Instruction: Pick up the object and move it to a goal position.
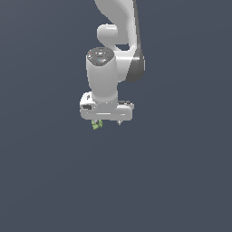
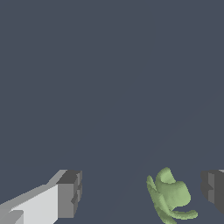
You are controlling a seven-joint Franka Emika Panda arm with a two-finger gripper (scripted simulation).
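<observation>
The object (image 2: 171, 197) is a small light-green lumpy thing. In the wrist view it lies between my two dark fingertips, much nearer one fingertip (image 2: 213, 189) than the other, with a gap on both sides. My gripper (image 2: 142, 193) is open and holds nothing. In the exterior view the white gripper (image 1: 108, 121) points straight down. The object (image 1: 96, 124) peeks out just below the hand, toward the exterior view's left. The hand hides most of the fingers there.
A plain dark grey-blue surface (image 1: 172, 181) fills both views. The white arm (image 1: 115, 41) rises above the hand to the top of the exterior view. Nothing else shows.
</observation>
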